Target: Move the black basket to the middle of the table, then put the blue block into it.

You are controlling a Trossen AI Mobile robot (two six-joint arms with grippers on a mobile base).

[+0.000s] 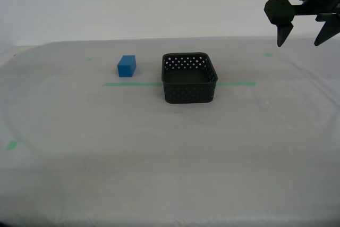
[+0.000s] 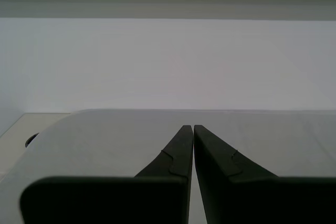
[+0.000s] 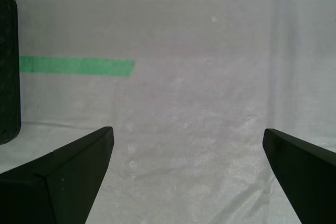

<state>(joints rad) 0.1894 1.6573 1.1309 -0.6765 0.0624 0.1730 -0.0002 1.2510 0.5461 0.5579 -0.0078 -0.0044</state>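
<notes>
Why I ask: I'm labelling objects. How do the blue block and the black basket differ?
The blue block is solid, plain-faced and small; the black basket is hollow, perforated with round holes and far wider. The block lies behind the green tape line; the basket straddles it. Both rest untouched on the table.

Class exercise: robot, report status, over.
My first gripper open, empty; my second gripper shut, empty. The black basket mid-table, the blue block beside it, outside. Nothing in the way.
</notes>
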